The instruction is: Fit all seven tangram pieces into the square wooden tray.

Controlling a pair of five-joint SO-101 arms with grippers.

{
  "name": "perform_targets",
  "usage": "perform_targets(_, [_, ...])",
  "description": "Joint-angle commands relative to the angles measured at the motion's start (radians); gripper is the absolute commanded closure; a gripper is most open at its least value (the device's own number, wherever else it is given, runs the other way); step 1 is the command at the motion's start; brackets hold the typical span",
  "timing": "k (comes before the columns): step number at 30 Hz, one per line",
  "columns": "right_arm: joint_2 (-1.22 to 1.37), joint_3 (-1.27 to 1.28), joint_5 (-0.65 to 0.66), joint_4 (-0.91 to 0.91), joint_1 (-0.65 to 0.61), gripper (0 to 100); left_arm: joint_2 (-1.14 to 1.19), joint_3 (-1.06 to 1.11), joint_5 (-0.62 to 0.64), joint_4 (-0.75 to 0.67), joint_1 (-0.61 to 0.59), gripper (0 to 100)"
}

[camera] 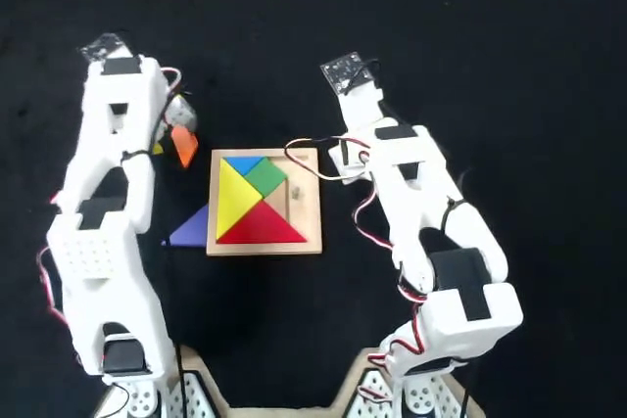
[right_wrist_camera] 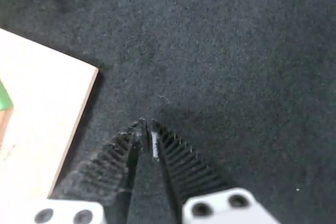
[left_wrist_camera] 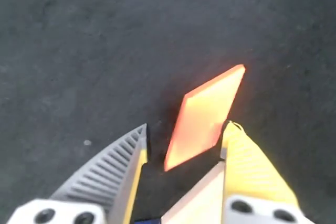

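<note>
So the square wooden tray sits dead centre of the high view, light wood with a raised rim, on a fuzzy black cloth that covers the whole table.

Five flat glossy pieces are in it, packed into its left part: a blue triangle at the top, a green square turned on its corner, a small tan triangle, a big yellow triangle and a big red triangle along the bottom. The right strip of the tray is bare wood.

Two more pieces are outside. A purple triangle lies touching the tray's left edge low down. An orange parallelogram is up and left of the tray, a little way off it.

The left gripper has its ribbed fingers spread with the orange piece between them. One finger is right at its edge and there's a gap on the other side, so no squeeze on it.

The right gripper is pinched closed on nothing, tips together over the cloth just off the tray's upper right corner.

Lots of open cloth on the right and across the top.
</note>
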Motion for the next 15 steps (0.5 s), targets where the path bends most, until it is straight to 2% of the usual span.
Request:
perform_targets(1, [-0.015,-0.024,0.005,-0.009,0.014,98.7,-0.089,0.001,0.006,0.006,-0.01,77])
perform_targets(7, [-0.012,-0.022,0.005,-0.008,0.014,98.7,-0.034,0.113,0.006,-0.166,-0.015,77])
perform_targets(15, [-0.013,-0.022,0.005,-0.008,0.014,98.7,-0.017,0.11,0.002,-0.176,-0.021,77])
